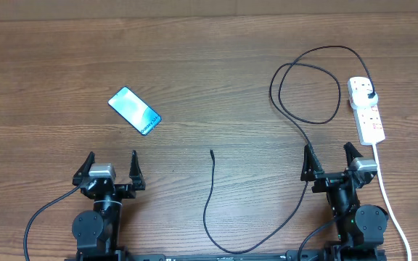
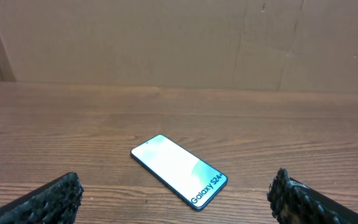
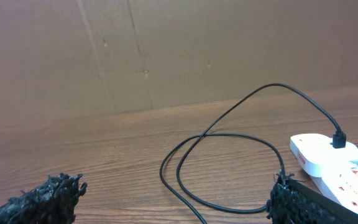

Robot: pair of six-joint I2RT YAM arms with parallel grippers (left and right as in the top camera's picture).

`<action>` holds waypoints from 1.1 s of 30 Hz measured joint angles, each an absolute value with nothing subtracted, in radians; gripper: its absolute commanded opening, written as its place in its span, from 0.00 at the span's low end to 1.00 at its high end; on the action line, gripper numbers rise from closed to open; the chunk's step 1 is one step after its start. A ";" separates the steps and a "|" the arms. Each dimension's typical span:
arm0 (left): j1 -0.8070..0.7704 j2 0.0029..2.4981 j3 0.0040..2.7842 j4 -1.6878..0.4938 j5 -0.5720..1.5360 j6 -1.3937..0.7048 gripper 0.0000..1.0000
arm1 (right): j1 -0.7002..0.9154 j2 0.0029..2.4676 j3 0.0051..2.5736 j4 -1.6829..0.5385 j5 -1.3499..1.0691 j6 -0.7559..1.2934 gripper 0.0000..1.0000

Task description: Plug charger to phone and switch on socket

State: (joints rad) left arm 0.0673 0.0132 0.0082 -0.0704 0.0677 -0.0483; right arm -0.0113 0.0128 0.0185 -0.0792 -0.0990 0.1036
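Left pincer (image 1: 112, 155) and right pincer (image 1: 329, 148) spread wide, holding nothing; phone (image 1: 134, 111) upper left; charger (image 1: 213, 170) plugged into socket (image 1: 366, 109), right.

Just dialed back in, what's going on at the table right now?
Nothing is being handled. The left gripper and right gripper sit near the front edge with fingers wide open and empty. The phone lies flat, screen up, ahead of the left arm. The charger looks plugged into the socket at the far right. Its cable loops back and its connector tip lies loose mid-table, well apart from the phone.
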 measured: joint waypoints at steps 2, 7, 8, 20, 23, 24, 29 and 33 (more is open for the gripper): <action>0.067 0.013 0.008 -0.070 0.068 -0.048 1.00 | -0.011 0.013 0.019 -0.079 -0.099 0.103 1.00; 0.067 0.013 0.008 -0.070 0.068 -0.048 1.00 | -0.011 0.013 0.019 -0.080 -0.099 0.104 1.00; 0.067 0.013 0.008 -0.070 0.068 -0.048 1.00 | -0.011 0.013 0.019 -0.080 -0.099 0.104 1.00; 0.067 0.013 0.008 -0.070 0.068 -0.048 1.00 | -0.011 0.013 0.019 -0.079 -0.099 0.104 1.00; 0.067 0.013 0.008 -0.070 0.072 -0.048 1.00 | -0.011 0.013 0.019 -0.080 -0.099 0.103 1.00; 0.067 0.013 0.008 -0.070 0.073 -0.048 1.00 | -0.011 0.013 0.019 -0.079 -0.099 0.104 1.00; 0.067 0.013 0.009 -0.071 0.091 -0.049 1.00 | -0.011 0.013 0.019 -0.079 -0.099 0.104 1.00; 0.067 0.013 0.016 -0.088 0.095 -0.049 1.00 | -0.011 0.013 0.019 -0.079 -0.099 0.104 1.00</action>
State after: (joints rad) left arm 0.0673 0.0132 0.0158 -0.0879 0.0952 -0.0486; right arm -0.0113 0.0128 0.0185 -0.0792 -0.0990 0.1036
